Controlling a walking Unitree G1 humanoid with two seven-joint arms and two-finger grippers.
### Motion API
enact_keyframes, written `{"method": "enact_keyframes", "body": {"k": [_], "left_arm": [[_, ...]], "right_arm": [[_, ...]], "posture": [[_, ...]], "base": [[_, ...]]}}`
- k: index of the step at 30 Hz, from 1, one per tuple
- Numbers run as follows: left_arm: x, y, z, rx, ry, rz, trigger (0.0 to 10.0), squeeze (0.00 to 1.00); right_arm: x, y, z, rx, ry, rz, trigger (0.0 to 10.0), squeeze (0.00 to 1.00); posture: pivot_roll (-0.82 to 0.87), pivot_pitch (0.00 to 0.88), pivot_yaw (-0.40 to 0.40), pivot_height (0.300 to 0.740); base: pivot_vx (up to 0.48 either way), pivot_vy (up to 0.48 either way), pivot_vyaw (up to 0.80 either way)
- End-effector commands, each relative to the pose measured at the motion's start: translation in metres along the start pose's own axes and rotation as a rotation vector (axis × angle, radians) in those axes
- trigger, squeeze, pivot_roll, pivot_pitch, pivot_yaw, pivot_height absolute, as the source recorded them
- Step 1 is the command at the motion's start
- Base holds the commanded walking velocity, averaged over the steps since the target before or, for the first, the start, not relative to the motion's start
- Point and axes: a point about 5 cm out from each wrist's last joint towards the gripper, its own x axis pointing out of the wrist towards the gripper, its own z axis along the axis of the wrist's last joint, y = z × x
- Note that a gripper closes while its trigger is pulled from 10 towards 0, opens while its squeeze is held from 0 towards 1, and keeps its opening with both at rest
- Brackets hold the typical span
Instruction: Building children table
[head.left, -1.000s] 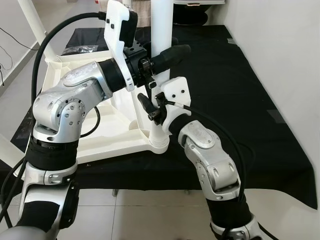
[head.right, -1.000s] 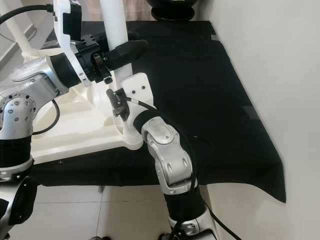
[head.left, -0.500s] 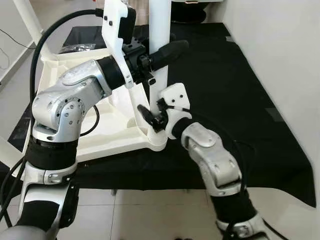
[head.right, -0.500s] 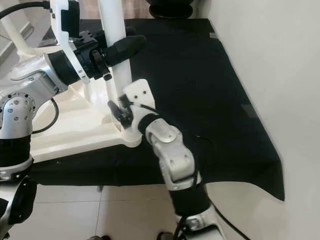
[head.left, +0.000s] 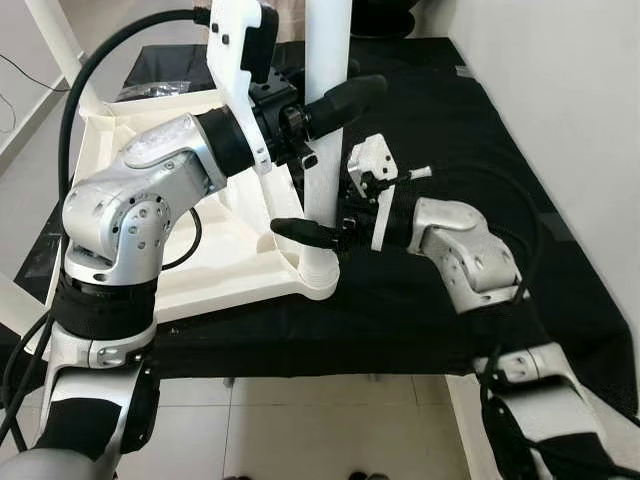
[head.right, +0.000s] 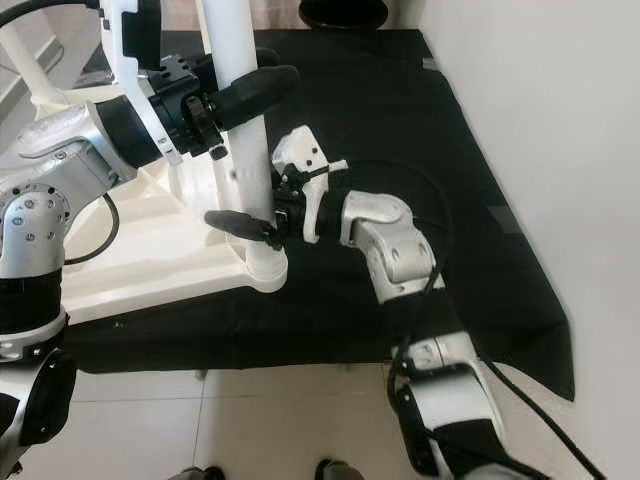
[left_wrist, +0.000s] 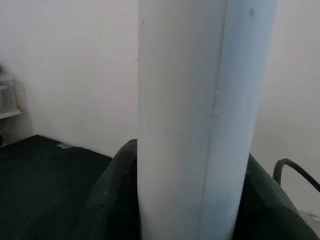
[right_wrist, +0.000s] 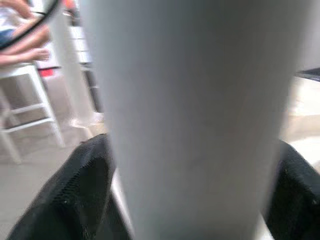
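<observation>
Right pincer (head.left: 305, 232) swung sideways low on table leg (head.left: 325, 120), gripping it, left pincer (head.left: 335, 98) clamped higher

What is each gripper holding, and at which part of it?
Both hold the upright white table leg: the left gripper higher up, the right gripper low down, near its foot.
</observation>
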Motion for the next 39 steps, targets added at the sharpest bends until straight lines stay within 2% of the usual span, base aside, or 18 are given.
{"method": "enact_keyframes", "body": {"k": [1, 2, 3, 11, 16, 17, 18, 19, 25, 26, 27, 28, 29, 30, 31, 32, 35, 39], "left_arm": [[-0.001, 0.000, -0.007, -0.030, 0.039, -0.002, 0.0, 0.00], [-0.001, 0.000, -0.007, -0.030, 0.039, -0.002, 0.0, 0.00], [0.000, 0.000, -0.006, -0.030, 0.038, -0.002, 0.0, 0.00], [0.000, 0.000, -0.004, -0.032, 0.037, -0.001, 0.0, 0.00], [0.001, 0.002, -0.004, -0.049, 0.029, 0.012, 0.0, 0.00], [0.001, 0.003, -0.004, -0.057, 0.025, 0.021, 4.5, 1.00], [0.001, 0.003, -0.004, -0.057, 0.025, 0.021, 4.5, 1.00], [0.001, 0.004, -0.003, -0.058, 0.014, 0.032, 10.0, 1.00], [0.001, 0.004, -0.001, -0.062, 0.009, 0.032, 10.0, 1.00], [0.000, 0.005, 0.000, -0.056, 0.004, 0.048, 10.0, 0.00], [-0.001, 0.006, 0.000, -0.054, 0.002, 0.062, 10.0, 0.00], [-0.001, 0.006, 0.000, -0.054, 0.002, 0.062, 10.0, 0.00], [-0.002, 0.008, 0.001, -0.050, 0.001, 0.078, 10.0, 0.00], [-0.004, 0.010, 0.003, -0.056, -0.002, 0.092, 10.0, 0.00], [-0.004, 0.010, 0.003, -0.056, -0.002, 0.092, 10.0, 0.00], [-0.006, 0.011, 0.003, -0.060, -0.002, 0.095, 10.0, 0.00], [-0.006, 0.009, 0.000, -0.066, 0.007, 0.082, 10.0, 0.00], [-0.005, 0.007, -0.004, -0.066, 0.016, 0.070, 10.0, 0.00]], "right_arm": [[0.003, 0.001, 0.005, 0.009, -0.055, 0.096, 4.1, 0.00], [0.003, 0.001, 0.005, 0.009, -0.055, 0.096, 4.1, 0.00], [0.004, 0.003, 0.008, 0.017, -0.079, 0.159, 0.0, 0.00], [0.009, 0.003, 0.011, 0.002, -0.109, 0.298, 0.0, 0.00], [0.010, 0.001, 0.010, -0.007, -0.111, 0.299, 0.0, 0.00], [0.011, 0.001, 0.009, -0.011, -0.112, 0.297, 0.0, 0.00], [0.011, 0.001, 0.009, -0.011, -0.112, 0.297, 0.0, 0.00], [0.010, 0.000, 0.006, -0.022, -0.112, 0.271, 0.0, 0.00], [0.009, -0.001, 0.000, -0.043, -0.083, 0.200, 0.0, 0.00], [0.008, 0.001, -0.009, -0.044, -0.020, 0.097, 0.0, 0.00], [0.010, 0.003, -0.028, -0.014, 0.121, -0.125, 0.0, 0.00], [0.010, 0.003, -0.028, -0.014, 0.121, -0.125, 0.0, 0.00], [0.008, 0.000, -0.041, -0.001, 0.222, -0.464, 0.0, 0.00], [0.005, 0.016, -0.053, 0.043, 0.266, -0.637, 0.0, 0.00], [0.005, 0.016, -0.053, 0.043, 0.266, -0.637, 0.0, 0.00], [0.005, 0.032, -0.061, 0.108, 0.275, -0.732, 0.0, 0.00], [0.007, 0.045, -0.067, 0.166, 0.248, -0.781, 0.0, 0.00], [0.010, 0.039, -0.067, 0.162, 0.234, -0.792, 0.0, 0.00]], "posture": [[0.04, 0.217, -0.023, 0.740], [0.04, 0.217, -0.023, 0.740], [0.04, 0.223, -0.020, 0.740], [0.05, 0.234, -0.017, 0.740], [0.05, 0.233, -0.016, 0.740], [0.05, 0.231, -0.017, 0.740], [0.05, 0.231, -0.017, 0.740], [0.05, 0.230, -0.018, 0.740], [0.03, 0.228, -0.025, 0.740], [0.03, 0.226, -0.039, 0.740], [0.04, 0.215, -0.063, 0.740], [0.04, 0.215, -0.063, 0.740], [0.04, 0.215, -0.063, 0.740], [0.04, 0.215, -0.058, 0.740], [0.04, 0.215, -0.058, 0.740], [0.02, 0.219, -0.048, 0.740], [0.01, 0.205, -0.042, 0.740], [0.00, 0.190, -0.050, 0.740]], "base": [[0.000, 0.000, 0.00], [0.000, 0.000, 0.00], [0.000, 0.000, 0.00], [0.000, 0.000, 0.00], [0.000, 0.000, 0.00], [0.000, 0.000, 0.00], [0.000, 0.000, 0.00], [0.000, 0.000, 0.00], [0.000, 0.000, 0.00], [0.000, 0.000, 0.00], [0.000, 0.000, 0.00], [0.000, 0.000, 0.00], [0.000, 0.000, 0.00], [0.000, 0.000, 0.00], [0.000, 0.000, 0.00], [0.000, 0.000, 0.00], [0.000, 0.000, 0.00], [0.000, 0.000, 0.00]]}}
